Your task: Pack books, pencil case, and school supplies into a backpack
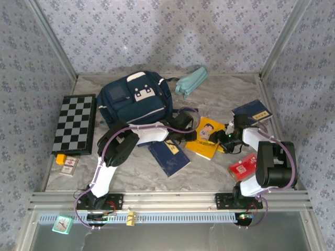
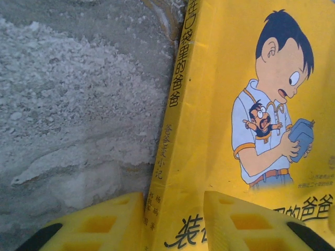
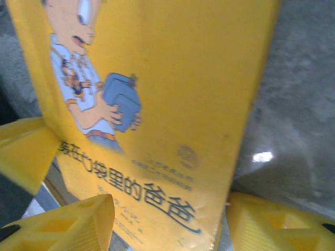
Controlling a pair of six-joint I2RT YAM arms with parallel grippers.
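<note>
Left tool narrowly straddles the yellow book, grip unclear; right tool gapes around it.

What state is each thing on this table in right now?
Backpack: lying front up; zip unclear.
Yellow book: closed, cover up, between both grippers.
Navy books: both closed, flat on table.
Pencil case: lying by the backpack.
Red packet: flat on table.
Checkered board: lying flat.
Left gripper: open over the book's spine.
Right gripper: open around the book's edge.
</note>
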